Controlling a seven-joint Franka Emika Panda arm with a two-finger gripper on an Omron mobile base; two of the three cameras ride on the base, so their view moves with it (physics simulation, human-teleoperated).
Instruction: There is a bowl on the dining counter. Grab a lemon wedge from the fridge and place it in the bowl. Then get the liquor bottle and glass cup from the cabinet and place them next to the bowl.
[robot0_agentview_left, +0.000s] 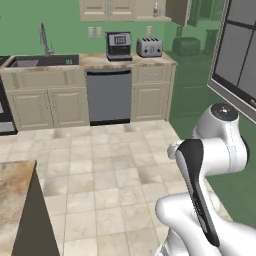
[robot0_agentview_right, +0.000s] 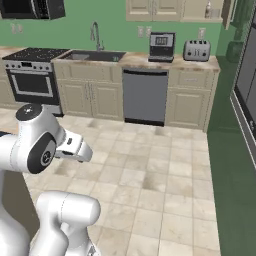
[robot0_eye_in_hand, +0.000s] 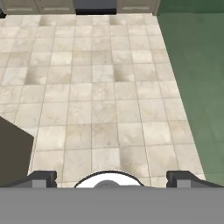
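Note:
My gripper (robot0_eye_in_hand: 111, 178) is open, its two dark fingertips (robot0_eye_in_hand: 43, 177) standing wide apart over bare floor tiles with nothing between them. A corner of the dining counter (robot0_agentview_left: 12, 187) shows at the lower left, mottled beige stone over a dark side panel. A grey-framed window is set in the green wall at the right edge. The upper cabinet (robot0_agentview_left: 150, 9) above the toaster has its door swung open; a small shape inside is too small to tell. The bowl, lemon wedge, liquor bottle and glass cup are out of view.
Along the far wall runs a stone counter with a sink (robot0_agentview_left: 40, 61), coffee machine (robot0_agentview_left: 119, 46), toaster (robot0_agentview_left: 149, 47) and a dishwasher (robot0_agentview_left: 109, 96) below. A stove (robot0_agentview_right: 32, 75) stands at the left. Tiled floor (robot0_agentview_right: 150, 165) lies between me and those units, with a green wall at the right.

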